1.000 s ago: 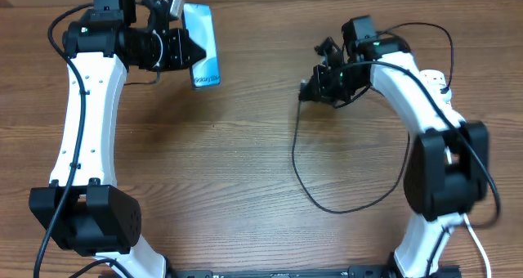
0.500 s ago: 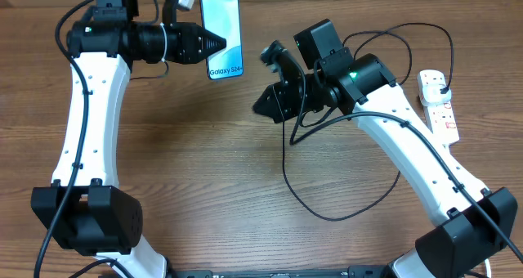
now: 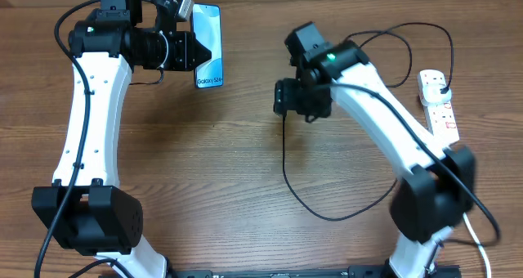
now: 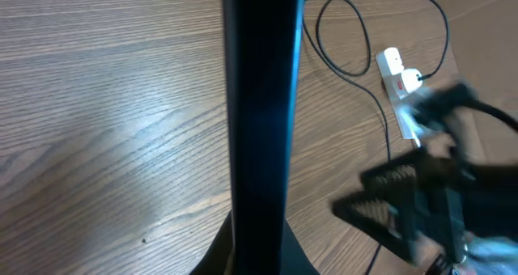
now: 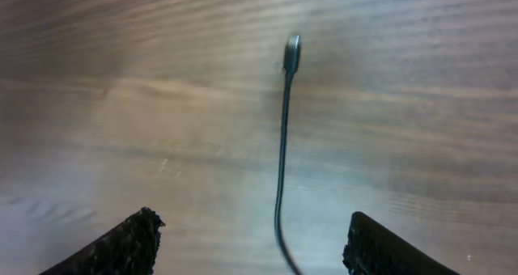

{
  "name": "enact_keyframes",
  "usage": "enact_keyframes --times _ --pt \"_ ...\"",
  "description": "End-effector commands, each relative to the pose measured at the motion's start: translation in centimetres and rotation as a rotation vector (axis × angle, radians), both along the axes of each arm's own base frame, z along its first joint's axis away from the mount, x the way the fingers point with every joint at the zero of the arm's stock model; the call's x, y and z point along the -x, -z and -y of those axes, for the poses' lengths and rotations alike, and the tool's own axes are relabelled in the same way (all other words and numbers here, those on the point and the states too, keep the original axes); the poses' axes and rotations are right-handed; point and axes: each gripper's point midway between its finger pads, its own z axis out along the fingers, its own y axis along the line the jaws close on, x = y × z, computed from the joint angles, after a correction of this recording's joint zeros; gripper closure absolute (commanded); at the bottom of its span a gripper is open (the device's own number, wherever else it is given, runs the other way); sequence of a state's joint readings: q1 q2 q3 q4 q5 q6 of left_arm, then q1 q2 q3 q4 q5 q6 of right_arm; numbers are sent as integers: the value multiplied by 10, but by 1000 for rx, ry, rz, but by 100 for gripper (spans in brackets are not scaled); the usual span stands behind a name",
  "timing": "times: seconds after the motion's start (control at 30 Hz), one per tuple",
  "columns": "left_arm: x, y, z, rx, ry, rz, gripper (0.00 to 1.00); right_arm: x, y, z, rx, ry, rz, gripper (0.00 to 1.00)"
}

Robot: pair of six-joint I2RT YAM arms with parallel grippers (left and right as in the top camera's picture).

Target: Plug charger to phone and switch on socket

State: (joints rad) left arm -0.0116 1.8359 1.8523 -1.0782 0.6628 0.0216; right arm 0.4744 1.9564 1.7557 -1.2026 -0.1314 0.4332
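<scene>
At the upper left of the overhead frame, the left gripper [image 3: 193,51] is clamped on the phone [image 3: 209,42]; the phone is lifted off the table [image 3: 204,163] and tilted, its blue screen with dark lettering facing partly up and to the right. In the left wrist view the phone appears edge-on as a dark vertical bar through the centre of the frame.

At upper centre of the overhead frame, the right gripper [image 3: 288,100] hangs over the wood, well apart from the phone. In the right wrist view its two fingers [image 5: 113,247] stand wide apart at the lower corners and hold nothing.

The charger [image 3: 284,159] lies on the table; its plug tip [image 5: 292,52] rests flat on the wood in the upper centre of the right wrist view, and the cable runs straight down the frame between the spread fingers, touching neither. In the overhead view the cable drops from beneath the right gripper, loops through the lower centre, then climbs toward the right side.

At the right edge of the overhead frame lies the socket [image 3: 439,108] — a white strip with red marks; a white adapter [image 3: 439,83] sits on its upper end. Switch position — cannot be determined.
</scene>
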Motion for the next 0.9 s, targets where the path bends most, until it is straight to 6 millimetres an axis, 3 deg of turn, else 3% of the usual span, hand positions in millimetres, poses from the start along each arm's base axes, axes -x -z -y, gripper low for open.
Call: enact_keyframes --times 0.0,0.13,0.23,0.37,0.47,0.73,0.87 --pt "2 -9 2 9 -1 11 96 -29 11 6 32 37 42 28" --pt "3 -8 2 7 1 6 96 -38 48 13 69 65 -4 28" --pt "3 -8 2 7 1 7 96 -39 85 4 -19 37 -103 38" --pt "3 -7 2 7 1 2 96 -40 112 7 1 36 -139 46" --pt "3 -5 2 7 1 -1 96 -43 119 5 2 29 -133 51" --pt "3 0 -2 -14 -11 -10 96 -47 122 -6 -37 17 -117 52" --pt "3 0 -2 -15 -11 -10 96 -45 131 -3 -11 34 -132 63"
